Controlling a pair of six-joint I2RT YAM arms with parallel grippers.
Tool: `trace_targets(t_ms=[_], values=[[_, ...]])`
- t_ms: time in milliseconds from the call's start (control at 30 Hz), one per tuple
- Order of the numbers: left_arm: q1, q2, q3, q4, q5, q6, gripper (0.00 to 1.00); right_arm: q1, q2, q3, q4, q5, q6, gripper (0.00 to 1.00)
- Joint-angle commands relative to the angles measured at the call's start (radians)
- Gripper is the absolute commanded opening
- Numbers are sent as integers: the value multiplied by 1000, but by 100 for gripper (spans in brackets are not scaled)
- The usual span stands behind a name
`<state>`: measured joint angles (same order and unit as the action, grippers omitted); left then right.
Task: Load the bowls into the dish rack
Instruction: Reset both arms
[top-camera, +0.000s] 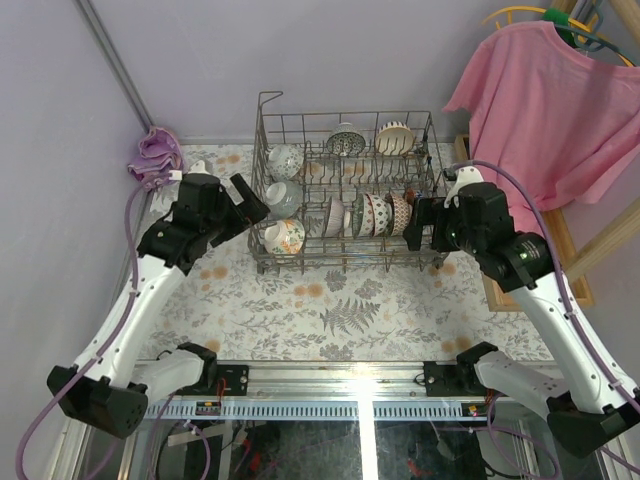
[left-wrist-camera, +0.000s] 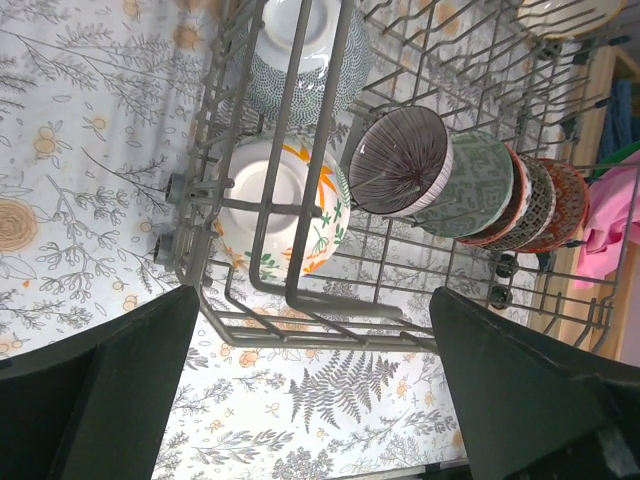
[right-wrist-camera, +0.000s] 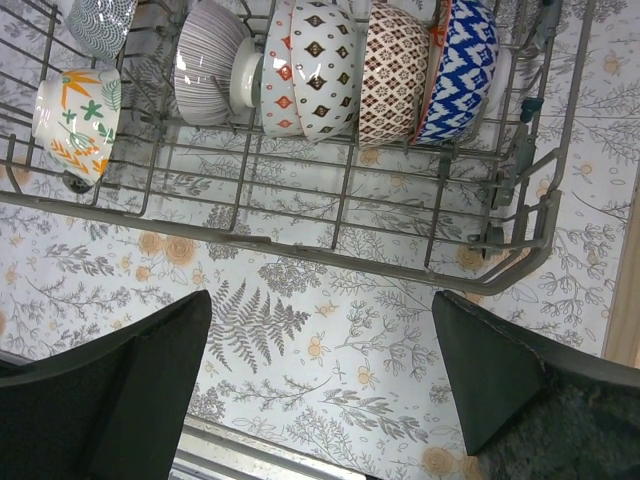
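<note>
Left gripper hangs with its two dark fingers spread wide and nothing between them, just outside the left end of the dish rack. Directly below its open jaws lie the patterned tablecloth and the wires of the rack's near-left corner. Just beyond the fingertips, a white bowl with orange and green flowers sits in that corner. Beside it and further in, a dark striped bowl leads a tight row of bowls standing on edge between the tines. Beyond the floral one sits a bowl with fine blue dots.

Right gripper is likewise spread wide and empty. It hovers by the rack's right end over the tablecloth, apart from the wire. Past the rack's front rail, the nearest thing to it is the same row, seen from the other side. A blue-and-white bowl is at the row's right end. Next come a brown lattice bowl and a white bowl with diamonds, with the striped one at the left end.

Farther from both grippers, more bowls stand on edge along the rack's back. Off beyond the left gripper, a purple cloth lies on the table. Behind the right arm hangs a pink shirt.
</note>
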<state>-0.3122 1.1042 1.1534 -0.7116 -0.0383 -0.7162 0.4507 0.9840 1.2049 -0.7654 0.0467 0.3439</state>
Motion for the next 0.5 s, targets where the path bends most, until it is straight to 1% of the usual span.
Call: trace_targets(t_ms=[0, 133, 300, 467], values=[[8, -93, -3, -40, -60, 39, 100, -6, -35, 16, 17, 39, 8, 99], [9, -160, 2, -58, -70, 42, 100, -5, -46, 29, 7, 53, 9, 99], [9, -195, 31, -63, -78, 50, 100, -5, -73, 31, -9, 73, 6, 99], [9, -239, 18, -58, -88, 57, 100, -6, -114, 36, -18, 94, -9, 99]])
